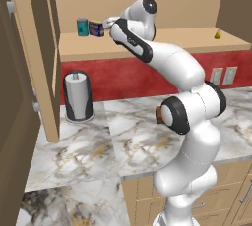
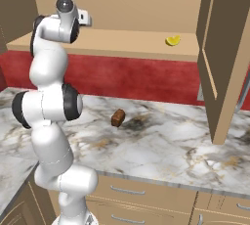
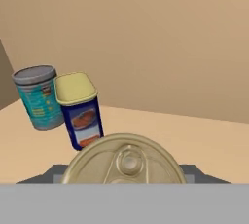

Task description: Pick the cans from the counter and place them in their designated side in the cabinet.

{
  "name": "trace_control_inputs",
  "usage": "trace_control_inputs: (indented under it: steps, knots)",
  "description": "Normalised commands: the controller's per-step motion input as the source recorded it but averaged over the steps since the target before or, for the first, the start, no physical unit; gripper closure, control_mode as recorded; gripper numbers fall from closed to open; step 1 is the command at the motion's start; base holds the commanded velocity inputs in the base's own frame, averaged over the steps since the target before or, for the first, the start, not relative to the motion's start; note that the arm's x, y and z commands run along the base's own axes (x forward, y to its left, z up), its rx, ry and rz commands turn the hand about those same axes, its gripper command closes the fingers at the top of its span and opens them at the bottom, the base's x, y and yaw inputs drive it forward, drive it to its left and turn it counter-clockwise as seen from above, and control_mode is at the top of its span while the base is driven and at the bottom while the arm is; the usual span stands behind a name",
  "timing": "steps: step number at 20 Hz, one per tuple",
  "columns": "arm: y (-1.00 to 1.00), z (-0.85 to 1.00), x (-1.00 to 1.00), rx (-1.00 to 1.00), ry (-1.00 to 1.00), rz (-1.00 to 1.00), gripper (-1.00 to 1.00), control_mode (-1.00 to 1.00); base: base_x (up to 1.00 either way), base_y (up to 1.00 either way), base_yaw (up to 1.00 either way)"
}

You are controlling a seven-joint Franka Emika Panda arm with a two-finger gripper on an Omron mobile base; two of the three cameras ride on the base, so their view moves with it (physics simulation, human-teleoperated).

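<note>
Clamping the tool [image 3: 124, 177] on a can [image 3: 124, 162], gold pull-tab lid facing the hand camera, side colour hidden. Holding it upright, long axis vertical, at the left end of the cabinet [image 1: 39, 48] shelf [image 1: 172, 41], low over the board; touching down or not, impossible to tell.

Facing the blue can [image 3: 82, 113], already standing on the shelf just ahead and slightly left of the held one, near but apart. Crowding further left: the teal can [image 3: 38, 96], just beside the blue can, touching or almost.

Judging the step: setting the held can down by the blue one, then letting go.

Needing care on the left, with both standing cans close enough to be knocked by a finger as the tool spreads. Finding free room to the right and straight back, along bare shelf running as far as a lemon wedge [image 2: 172, 40]. Leaving only a brown block [image 2: 117, 117] and a paper towel holder on the surface [image 1: 133, 131] below.
</note>
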Motion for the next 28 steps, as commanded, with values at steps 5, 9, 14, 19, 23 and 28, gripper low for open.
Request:
trace_control_inputs:
  steps: [5, 9, 14, 19, 23, 28]
  knots:
    - [0.05, -0.14, 0.3, -0.01, 0.01, 0.01, -1.0, -1.0, 0.0, 0.0, 0.0]
    - [0.04, -0.01, 0.28, 0.0, 0.0, 0.01, -1.0, -1.0, 0.0, 0.0, 0.0]
    - [0.04, 0.0, 0.28, 0.0, -0.01, 0.02, -1.0, -1.0, 0.0, 0.0, 0.0]
    - [0.02, 0.01, 0.22, 0.0, -0.05, 0.03, -1.0, -1.0, 0.0, 0.0, 0.0]
    - [0.0, 0.05, 0.1, 0.0, -0.08, 0.04, -1.0, -1.0, 0.0, 0.0, 0.0]
    - [-0.01, 0.04, 0.01, 0.0, -0.1, 0.05, -1.0, -1.0, 0.0, 0.0, 0.0]
